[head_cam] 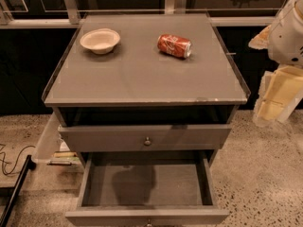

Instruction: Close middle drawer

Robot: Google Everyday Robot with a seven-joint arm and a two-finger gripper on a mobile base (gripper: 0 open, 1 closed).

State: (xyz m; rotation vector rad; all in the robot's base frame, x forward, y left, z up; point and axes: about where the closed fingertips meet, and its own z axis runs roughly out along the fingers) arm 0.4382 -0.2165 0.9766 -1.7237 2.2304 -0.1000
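The middle drawer (147, 183) of the grey cabinet is pulled far out toward me. Its plain grey inside is empty, with a shadow on the bottom. Its flat front (94, 217) lies at the lower edge of the view, and its small knob (148, 223) is just visible there. The top drawer front (199, 137) above it, with a round metal knob (147, 141), stands slightly out under the cabinet top. The lowest drawer is hidden. My gripper (274, 103) hangs at the far right, beside the cabinet's right edge, above the floor and apart from both drawers.
On the cabinet top (142, 74) sit a white bowl (100, 40) at back left and a red soda can (174, 46) lying on its side. A clear plastic bin (49, 143) stands left of the cabinet. Cables (12, 162) lie on the speckled floor at left.
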